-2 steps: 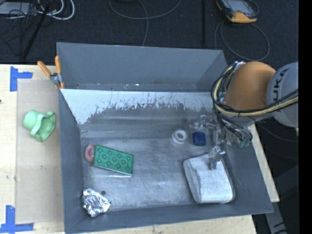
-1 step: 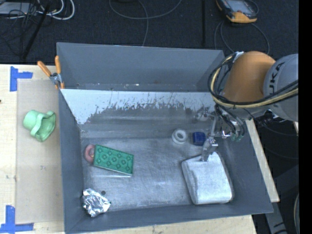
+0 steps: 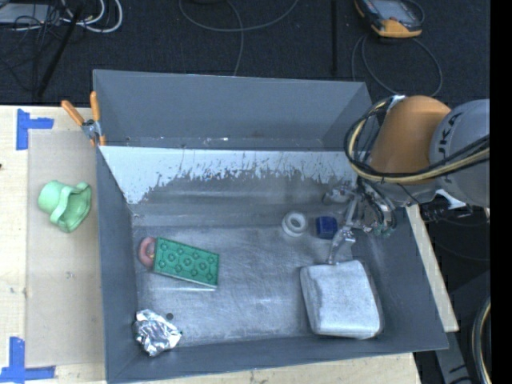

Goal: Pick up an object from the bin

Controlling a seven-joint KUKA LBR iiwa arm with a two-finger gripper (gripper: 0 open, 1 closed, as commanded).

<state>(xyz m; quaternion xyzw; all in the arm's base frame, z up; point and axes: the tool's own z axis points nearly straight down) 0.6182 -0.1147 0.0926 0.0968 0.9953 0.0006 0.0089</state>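
Gripper (image 3: 338,253): low in the right half of the bin (image 3: 232,110), reaching in from the right. Tip is down close to the floor. Whether it is apart or together cannot be told from this view; the metal parts overlap one another.

Wrist: orange cover (image 3: 410,134) above the gripper, with black cables (image 3: 357,152) looped round it, over the bin's right wall.

Nearest thing: grey rectangular pad (image 3: 340,298), sponge-like, lying flat in the near right part of the bin floor. Gripper tip is at the pad's far edge, near the middle of that edge. Contact or a small gap: cannot be told.

Next nearest: small dark blue block (image 3: 325,226), just beside the gripper on its left, slightly farther back. Small white ring (image 3: 294,224), like a roll of tape, lies just left of the blue block. The two are close, apparently apart.

Left half of the floor: flat green block (image 3: 186,262) with rows of round holes, lying at a slight tilt to the bin's walls. Pinkish ring (image 3: 147,251) touches or tucks under its left end. Both are well apart from the gripper.

Near left corner: crumpled ball of silver foil (image 3: 156,332), alone, well away from everything else.

Middle of the floor between the green block and the grey pad: bare, scuffed metal.

Outside the bin, on the board to its left: light green plastic thing (image 3: 66,205), rounded shape, kind unclear.
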